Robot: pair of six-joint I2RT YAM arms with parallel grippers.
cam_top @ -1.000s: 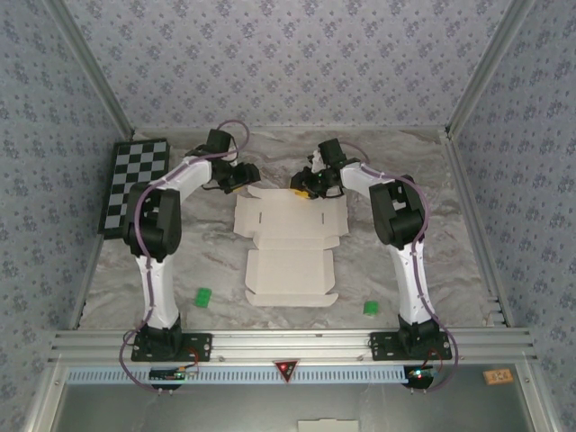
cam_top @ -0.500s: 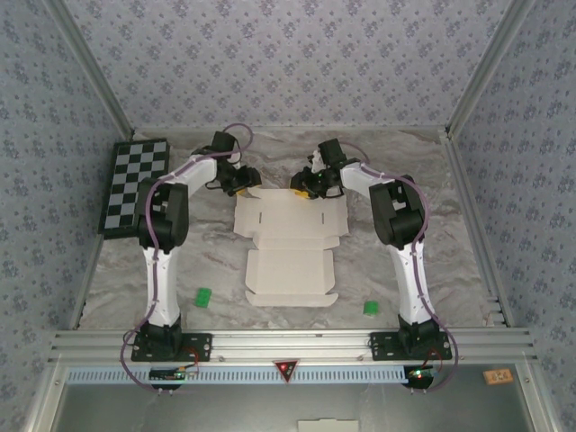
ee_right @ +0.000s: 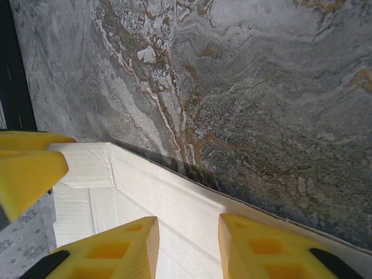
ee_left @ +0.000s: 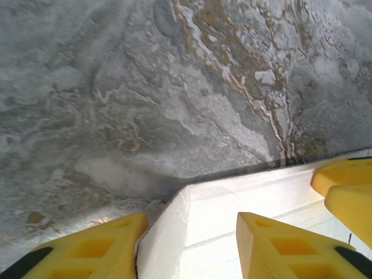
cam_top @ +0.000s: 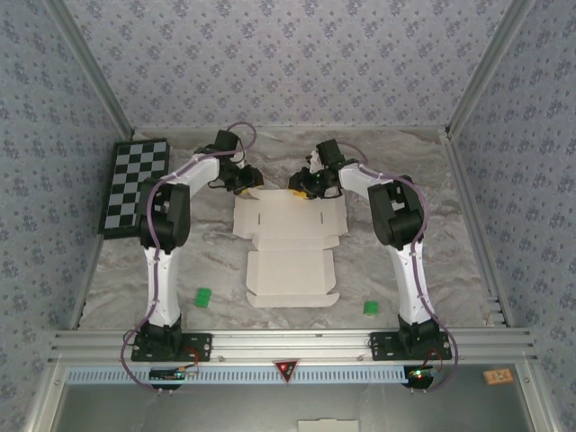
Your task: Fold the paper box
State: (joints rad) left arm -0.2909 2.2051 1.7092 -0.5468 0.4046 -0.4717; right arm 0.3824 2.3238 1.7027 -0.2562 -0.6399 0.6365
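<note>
On the counter point(cam_top: 432, 225): the paper box point(cam_top: 290, 243) lies unfolded and flat, cream side up, in the middle of the grey marbled surface between the two arms.
Far edge of the box: both arms reach down to it, one at the far-left corner and one near the middle of that edge.
Left hand point(ee_left: 190, 216): its yellow fingers stand apart, astride the far-left corner of the card. One finger is just beside the card's side edge and the other is over the card. Nothing is pinched.
Right hand point(ee_right: 189, 220): its fingers are partly apart, over the far flap. The card's edge runs just past the tips, and the flap is not clamped between them.
Flap edge: a dark shadow line runs under it in both wrist views.
Checkerboard point(cam_top: 133, 184): black and white, at the far-left side of the counter, well apart from the box.
Green pieces point(cam_top: 203, 295): two small ones on the near side, one to the left and one to the right of the box, neither touching it.
</note>
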